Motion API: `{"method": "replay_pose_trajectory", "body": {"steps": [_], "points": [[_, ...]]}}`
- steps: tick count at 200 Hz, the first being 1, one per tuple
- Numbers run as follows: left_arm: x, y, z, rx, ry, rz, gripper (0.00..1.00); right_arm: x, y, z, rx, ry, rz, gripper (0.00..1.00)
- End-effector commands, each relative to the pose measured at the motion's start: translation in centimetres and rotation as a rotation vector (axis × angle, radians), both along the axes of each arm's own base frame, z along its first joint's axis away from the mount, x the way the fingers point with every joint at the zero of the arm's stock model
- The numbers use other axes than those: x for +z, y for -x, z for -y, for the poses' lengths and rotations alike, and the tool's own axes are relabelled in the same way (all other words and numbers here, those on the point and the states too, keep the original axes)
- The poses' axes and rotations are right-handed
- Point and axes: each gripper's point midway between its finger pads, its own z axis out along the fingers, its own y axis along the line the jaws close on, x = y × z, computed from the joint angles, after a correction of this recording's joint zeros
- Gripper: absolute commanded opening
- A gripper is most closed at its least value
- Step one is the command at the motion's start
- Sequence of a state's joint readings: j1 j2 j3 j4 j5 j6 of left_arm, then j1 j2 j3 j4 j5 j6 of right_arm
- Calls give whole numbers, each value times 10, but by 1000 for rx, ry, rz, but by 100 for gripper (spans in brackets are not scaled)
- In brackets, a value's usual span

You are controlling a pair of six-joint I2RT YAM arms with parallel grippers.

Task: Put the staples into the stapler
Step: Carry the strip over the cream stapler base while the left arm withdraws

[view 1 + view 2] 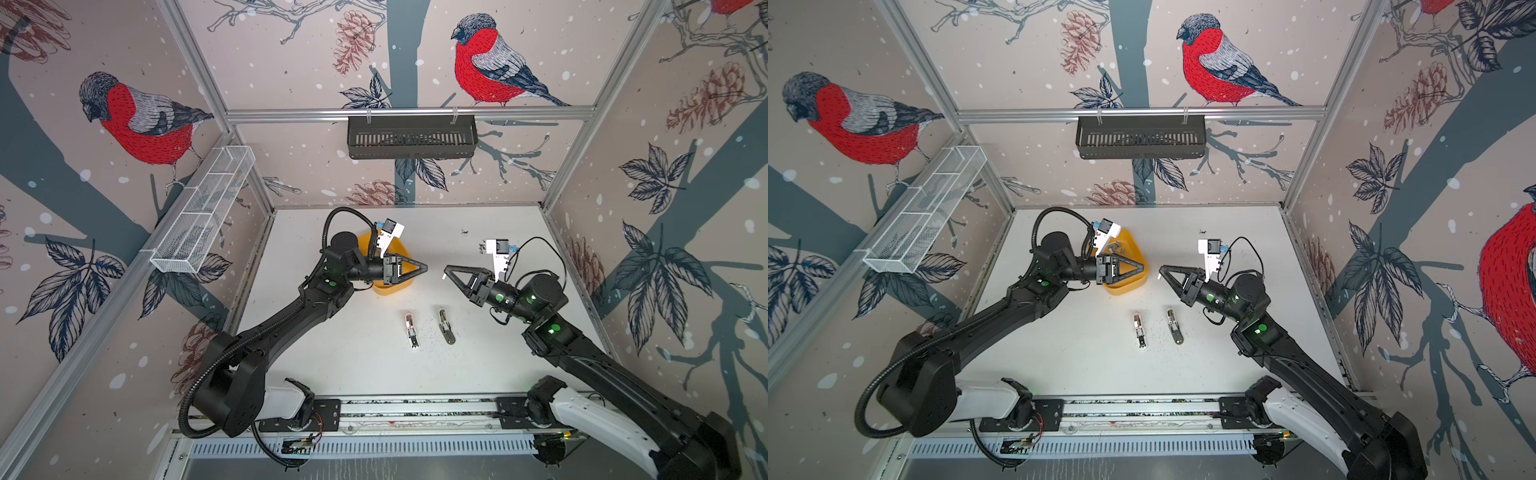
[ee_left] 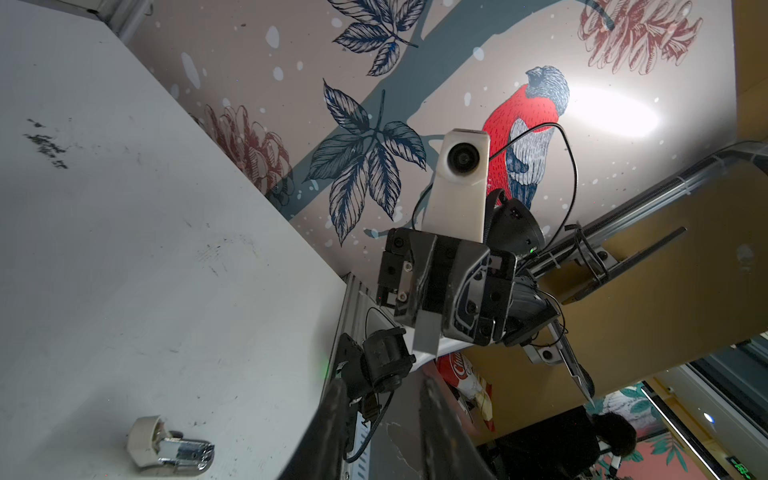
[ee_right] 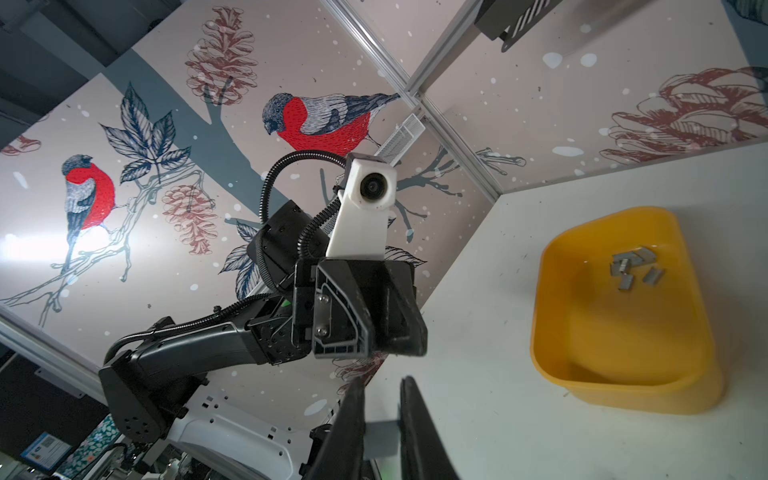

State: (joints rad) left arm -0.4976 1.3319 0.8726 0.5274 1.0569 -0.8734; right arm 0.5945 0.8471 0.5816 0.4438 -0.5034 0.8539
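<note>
Two black parallel grippers face each other tip to tip, apart, above a white tabletop (image 1: 332, 361): the left gripper (image 1: 424, 267) and the right gripper (image 1: 446, 272).

A yellow plastic tub (image 3: 623, 395), open-topped with rounded corners, stands on the table under and behind the left gripper. On its floor, toward one end, lies a loose cluster of staples (image 3: 631, 270). They are short, flat, silvery-grey metal strips, and some overlap.

One further staple strip (image 3: 380, 436), the same grey and rectangular, is pinched between the right gripper's fingers, clear of the table. It shows as a pale tab at the tips in both top views.

The left gripper's fingers stand parted with nothing between them.

Nearer the arm bases, a pale-ended mini stapler (image 1: 412, 330) and a grey mini stapler (image 1: 446, 326) lie side by side but apart. Fine dark specks are scattered between them.

A black slotted tray (image 1: 411, 137) hangs on the rear rail, and a white wire-mesh basket (image 1: 203, 212), divided into compartments, hangs on the left wall. Their contents cannot be made out.
</note>
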Motion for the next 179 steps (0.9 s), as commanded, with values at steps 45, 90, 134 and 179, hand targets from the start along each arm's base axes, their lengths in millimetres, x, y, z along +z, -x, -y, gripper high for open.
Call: {"method": "replay_pose_trajectory", "body": {"steps": [45,90,134,179], "points": [[-16,4,-24,133,-168,58,99,-65,-19,25,-219,385,-1,18],[-35,22,-42,143,-303,147,99,-106,-15,29,-286,593,-22,18],[-44,38,-58,172,-363,264,99,-149,-7,24,-295,769,-57,17],[-43,39,-65,218,-349,340,98,-185,-2,22,-271,895,-89,16]]}}
